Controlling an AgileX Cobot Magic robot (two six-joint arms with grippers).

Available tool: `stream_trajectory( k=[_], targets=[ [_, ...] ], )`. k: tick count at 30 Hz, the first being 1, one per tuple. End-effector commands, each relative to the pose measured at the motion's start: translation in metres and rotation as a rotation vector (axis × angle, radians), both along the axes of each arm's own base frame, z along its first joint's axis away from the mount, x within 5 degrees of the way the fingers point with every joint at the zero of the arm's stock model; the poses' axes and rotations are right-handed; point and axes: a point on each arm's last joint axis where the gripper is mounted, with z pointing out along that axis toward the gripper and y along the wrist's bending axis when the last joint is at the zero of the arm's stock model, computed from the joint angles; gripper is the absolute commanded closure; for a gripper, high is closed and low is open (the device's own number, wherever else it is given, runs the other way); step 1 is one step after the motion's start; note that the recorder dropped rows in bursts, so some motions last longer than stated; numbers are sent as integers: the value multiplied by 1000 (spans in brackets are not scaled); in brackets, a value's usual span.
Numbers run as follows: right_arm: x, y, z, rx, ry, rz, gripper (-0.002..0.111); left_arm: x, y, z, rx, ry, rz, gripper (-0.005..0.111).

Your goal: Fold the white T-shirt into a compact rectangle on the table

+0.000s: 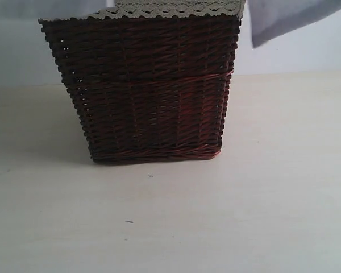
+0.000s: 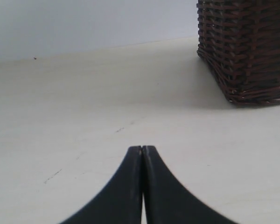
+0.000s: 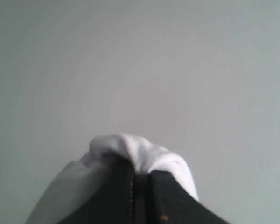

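In the exterior view a corner of the white T-shirt [image 1: 284, 20] hangs in the air at the top right, above the table [image 1: 244, 216]; a second pale fold [image 1: 68, 7] shows at the top left in front of the basket. In the right wrist view my right gripper [image 3: 141, 175] is shut on a bunched fold of the white T-shirt [image 3: 135, 149], held up against the plain wall. My left gripper [image 2: 142, 148] is shut on nothing and sits low over the bare table [image 2: 84, 107]. Neither gripper shows in the exterior view.
A dark wicker basket [image 1: 145, 85] with white lace trim [image 1: 170, 8] stands on the table in the middle. In the left wrist view the basket [image 2: 247, 46] stands ahead and to one side of my left gripper. A pale wall [image 1: 307, 54] runs behind the table.
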Motion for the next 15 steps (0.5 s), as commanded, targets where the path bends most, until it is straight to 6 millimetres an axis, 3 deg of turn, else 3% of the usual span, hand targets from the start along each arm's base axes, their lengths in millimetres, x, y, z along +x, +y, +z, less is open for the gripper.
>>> stream_trajectory(
  k=[1,9,15],
  targets=[
    [-30,-11,31,49,-123,2,108,0,0,2,-5,-18,-3,107],
    [-80,-28,72,114,-308,4,108,0,0,2,-5,-18,-3,107],
    [-86,-29,75,122,-322,35,108,0,0,2,-5,-18,-3,107]
  ],
)
